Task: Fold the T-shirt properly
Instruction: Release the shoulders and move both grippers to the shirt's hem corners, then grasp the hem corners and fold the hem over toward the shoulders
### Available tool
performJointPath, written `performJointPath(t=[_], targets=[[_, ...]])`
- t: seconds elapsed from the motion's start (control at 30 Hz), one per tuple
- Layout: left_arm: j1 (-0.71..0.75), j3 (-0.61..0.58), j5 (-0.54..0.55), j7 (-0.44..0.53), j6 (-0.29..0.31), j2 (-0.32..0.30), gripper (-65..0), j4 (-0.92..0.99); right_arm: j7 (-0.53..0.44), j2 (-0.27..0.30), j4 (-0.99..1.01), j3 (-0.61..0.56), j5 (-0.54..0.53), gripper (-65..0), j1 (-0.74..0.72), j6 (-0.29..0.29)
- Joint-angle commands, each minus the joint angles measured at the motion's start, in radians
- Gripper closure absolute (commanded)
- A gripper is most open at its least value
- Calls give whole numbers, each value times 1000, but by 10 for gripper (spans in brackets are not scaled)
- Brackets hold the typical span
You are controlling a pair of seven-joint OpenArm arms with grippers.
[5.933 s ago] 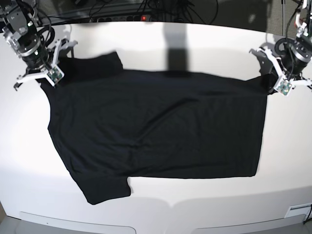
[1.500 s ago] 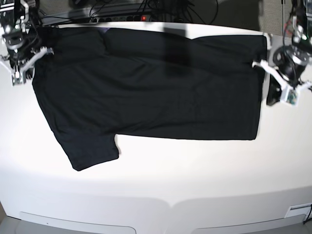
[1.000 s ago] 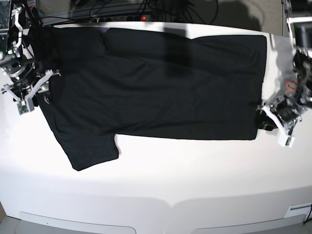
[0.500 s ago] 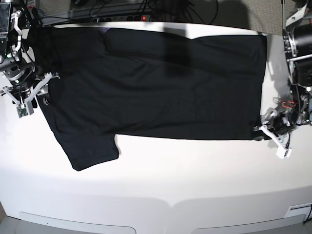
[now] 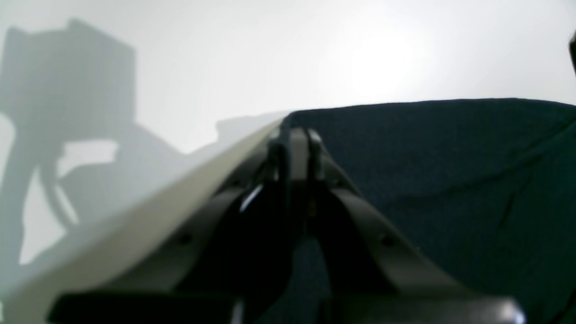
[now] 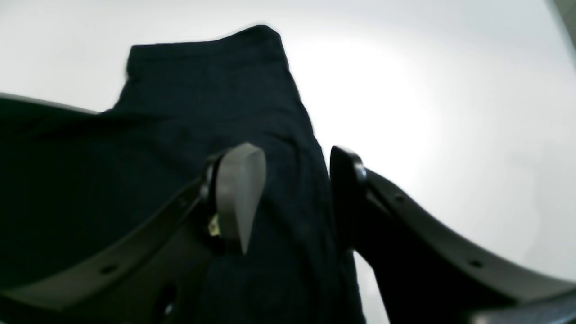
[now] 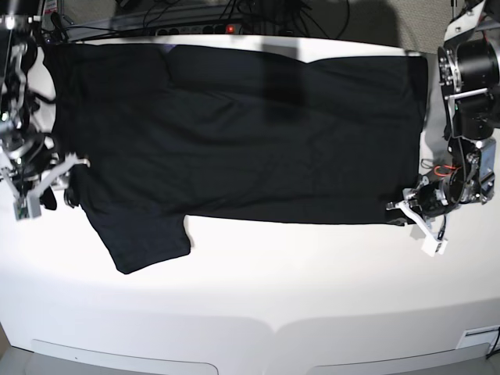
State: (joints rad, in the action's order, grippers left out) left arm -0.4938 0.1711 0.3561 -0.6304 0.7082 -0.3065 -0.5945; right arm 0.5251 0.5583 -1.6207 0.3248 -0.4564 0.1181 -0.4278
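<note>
The black T-shirt point(image 7: 250, 133) lies spread flat, plain side up, across the far half of the white table point(image 7: 258, 289), with one sleeve point(image 7: 148, 238) pointing toward the front. My left gripper point(image 7: 397, 212) is low at the shirt's front right hem corner. In the left wrist view its fingers point(image 5: 294, 137) are pressed together on that corner of the shirt point(image 5: 450, 180). My right gripper point(image 7: 70, 178) is at the shirt's left edge above the sleeve. In the right wrist view it point(image 6: 294, 193) is open, with the sleeve cloth point(image 6: 202, 90) under and between its fingers.
A power strip and cables point(image 7: 226, 27) run behind the table's far edge, where the shirt's top edge reaches. White tabletop stretches in front of the shirt. The left arm's upper links point(image 7: 469, 78) stand at the right edge.
The shirt was pulled toward the far edge and spread flat. Since then the left gripper has gone down the right hem to its front corner, and the right gripper down the left side.
</note>
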Motion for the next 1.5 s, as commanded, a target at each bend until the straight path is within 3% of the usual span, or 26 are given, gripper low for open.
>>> performJointPath(t=[0.0,0.07,0.2,0.37,0.53,0.67,0.8,0.9,1.07,1.3,1.47], targets=[[-5,-3,-49,-45,-10,-6,0,2,10,22,19,-6,-21,-280,-58,0],[-5,-3,-29,-42,-10,-6,0,2,75,31,101,-49,-31,-280,-151,0],[-5,-3,44,-42,-10,2,0,2,86,74,282,-190,-23,-280,-322,-23],[-5,-3,45,-23,-10,15,0,2,163,82,522,-348,-42,-280,-539,-46],[-5,-3,46,-23,-10,26,0,2,154,81,793,-478,-56,-280,-731,-137],[-5,-3,46,-9,-10,27,0,2,132,67,984,-563,-38,-280,-851,-142],[-5,-3,45,7,-10,29,0,2,45,35,1155,-610,-35,-280,-916,-151],[-5,-3,45,10,-10,29,0,2,-5,1,1217,-614,18,-280,-932,-202],[-5,-3,45,11,-10,29,0,2,-13,-44,1220,-614,92,-280,-930,-176],[-5,-3,45,10,-10,29,0,2,-45,-40,1220,-614,144,-280,-933,-132],[-5,-3,45,10,-10,29,0,2,-80,-24,1220,-614,143,-280,-944,-131]])
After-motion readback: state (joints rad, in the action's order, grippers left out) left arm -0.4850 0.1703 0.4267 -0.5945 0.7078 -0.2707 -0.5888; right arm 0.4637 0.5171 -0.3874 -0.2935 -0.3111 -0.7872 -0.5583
